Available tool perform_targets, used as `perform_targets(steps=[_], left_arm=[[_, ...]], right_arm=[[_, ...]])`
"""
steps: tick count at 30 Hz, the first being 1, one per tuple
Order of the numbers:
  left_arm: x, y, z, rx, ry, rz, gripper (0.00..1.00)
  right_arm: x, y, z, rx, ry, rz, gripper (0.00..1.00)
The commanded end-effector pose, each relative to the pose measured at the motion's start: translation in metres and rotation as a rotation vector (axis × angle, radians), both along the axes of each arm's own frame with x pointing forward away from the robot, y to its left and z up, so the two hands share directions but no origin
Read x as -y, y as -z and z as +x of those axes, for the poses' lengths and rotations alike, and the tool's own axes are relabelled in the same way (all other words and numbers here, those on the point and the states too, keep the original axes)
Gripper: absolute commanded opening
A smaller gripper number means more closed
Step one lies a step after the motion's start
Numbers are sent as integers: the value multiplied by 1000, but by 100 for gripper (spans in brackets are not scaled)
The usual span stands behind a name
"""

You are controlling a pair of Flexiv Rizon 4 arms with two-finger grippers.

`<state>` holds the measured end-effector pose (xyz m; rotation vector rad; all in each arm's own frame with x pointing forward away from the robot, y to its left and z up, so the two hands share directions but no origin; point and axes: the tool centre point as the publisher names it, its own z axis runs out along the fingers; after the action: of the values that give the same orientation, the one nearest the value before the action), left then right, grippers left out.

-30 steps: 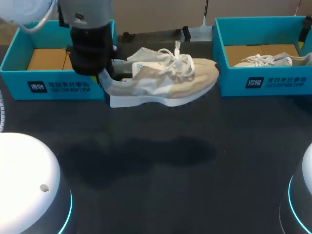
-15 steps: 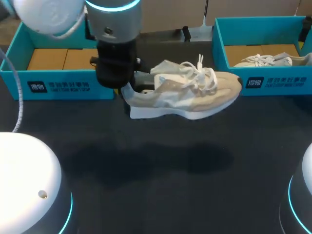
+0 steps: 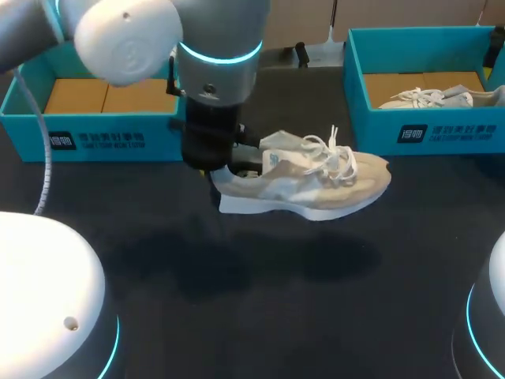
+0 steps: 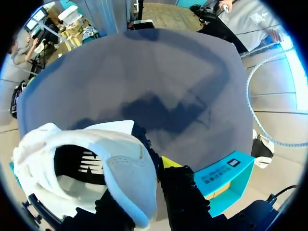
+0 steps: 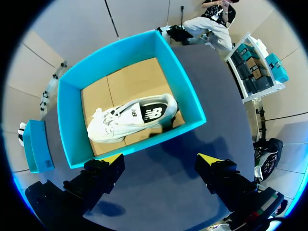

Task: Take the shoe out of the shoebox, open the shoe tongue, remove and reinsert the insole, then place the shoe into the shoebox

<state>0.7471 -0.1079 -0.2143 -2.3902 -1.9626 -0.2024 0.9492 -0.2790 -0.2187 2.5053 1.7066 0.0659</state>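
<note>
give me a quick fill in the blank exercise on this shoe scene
1. The left gripper is shut on the ____ end of the beige shoe.
2. The beige shoe hangs clear of the table, which shows its dark ____ below it.
3. The right gripper, its fingers ____, hangs by the right shoebox, which holds a white shoe.

Missing words: heel; shadow; open

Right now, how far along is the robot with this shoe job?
Done: the shoe is out of the left shoebox, which shows only bare cardboard. In hand: the left gripper, shut on its heel, holds it above the table. Left: opening the tongue, taking out and refitting the insole, boxing it again.
</note>
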Motion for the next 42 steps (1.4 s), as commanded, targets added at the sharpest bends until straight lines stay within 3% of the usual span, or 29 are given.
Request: perform_targets(steps=[1,16,31,42], left_arm=[[3,26,9,-11,-16,15,0],[-3,94,3,6,-4,47,0],[9,137,-13,0,8,70,0],[8,162,-10,4,-65,101,0]], right_arm=[[0,0,0,1,0,0,100],[0,0,0,1,0,0,100],[0,0,0,1,0,0,100],[0,0,0,1,0,0,100]])
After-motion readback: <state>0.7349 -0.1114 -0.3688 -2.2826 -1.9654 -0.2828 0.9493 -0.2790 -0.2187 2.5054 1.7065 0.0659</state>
